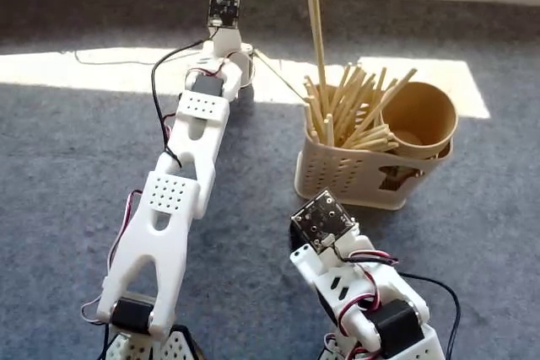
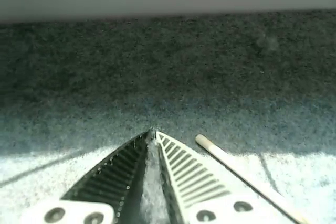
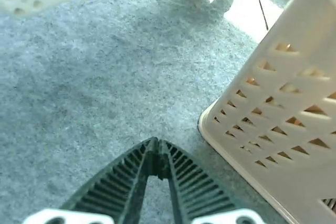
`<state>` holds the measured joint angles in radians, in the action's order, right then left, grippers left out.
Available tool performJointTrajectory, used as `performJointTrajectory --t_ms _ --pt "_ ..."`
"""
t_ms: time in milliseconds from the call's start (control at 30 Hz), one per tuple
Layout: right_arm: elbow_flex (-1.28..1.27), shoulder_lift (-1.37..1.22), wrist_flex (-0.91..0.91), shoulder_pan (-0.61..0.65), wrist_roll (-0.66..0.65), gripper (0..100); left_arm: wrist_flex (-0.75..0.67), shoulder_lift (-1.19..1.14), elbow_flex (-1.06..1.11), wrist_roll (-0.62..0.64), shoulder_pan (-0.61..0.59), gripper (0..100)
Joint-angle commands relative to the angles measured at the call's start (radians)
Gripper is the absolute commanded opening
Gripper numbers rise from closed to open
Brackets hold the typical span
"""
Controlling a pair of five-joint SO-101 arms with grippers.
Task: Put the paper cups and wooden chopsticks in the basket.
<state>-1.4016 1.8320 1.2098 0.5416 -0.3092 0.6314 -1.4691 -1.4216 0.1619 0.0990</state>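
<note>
- The left arm is stretching far out across the grey, carpet-like worktop (image 1: 76, 166), with its wrist lying at the edge of a bright sunlit patch (image 1: 84, 65).
- The left end effector (image 2: 153, 132) is sitting closed: its black finger and its white ribbed finger are meeting at the tips, and nothing is being held between them.
- A single pale wooden chopstick (image 2: 247, 179) is lying flat on the worktop just beside the white finger, apart from it and outside the basket. In the high view it is showing as a thin slanted line between the left wrist and the basket.
- The cream plastic basket with cut-out holes in its walls (image 1: 337, 176) is standing upright on the worktop, to the right of the left arm and just beyond the right arm.
- A bundle of wooden chopsticks (image 1: 354, 111) is standing in the basket, fanning outwards, with two sticks rising well above the others.
- A brown paper cup (image 1: 422, 111) is sitting mouth up in the basket's right end, beside the bundle.
- The right arm is staying low and near its base, pointing down at the worktop just beside the basket's wall.
- The right end effector (image 3: 156, 145) is also closed, its dark ribbed fingers touching at the tips and gripping nothing, close to the basket's lower corner without touching it.
</note>
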Motion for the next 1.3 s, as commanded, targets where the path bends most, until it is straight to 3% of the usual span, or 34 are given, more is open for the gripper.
performJointTrajectory --t_ms 0,233,433,800,1067,1200,1267 --pt "0.031 0.007 -0.024 0.012 0.0 0.6 0.037 0.027 -0.022 0.009 -0.013 1" --pt "-0.005 0.005 -0.065 -0.002 -0.005 0.6 0.138 0.03 -0.073 0.008 -0.019 1" --pt "-0.114 0.005 -0.213 -0.074 -0.008 0.6 0.404 0.035 -0.254 0.005 -0.064 1" --pt "-0.125 0.005 -0.223 -0.073 -0.008 0.6 0.71 0.364 -0.243 0.009 -0.081 1" --pt "-0.131 0.005 -0.223 -0.073 -0.008 0.6 0.752 0.509 -0.243 0.025 0.028 1" --pt "-0.131 0.005 -0.223 -0.073 -0.008 0.6 0.752 0.567 -0.243 0.198 0.056 1" --pt "-0.133 0.005 -0.223 -0.073 -0.008 0.6 0.75 0.588 -0.243 0.219 0.081 1"
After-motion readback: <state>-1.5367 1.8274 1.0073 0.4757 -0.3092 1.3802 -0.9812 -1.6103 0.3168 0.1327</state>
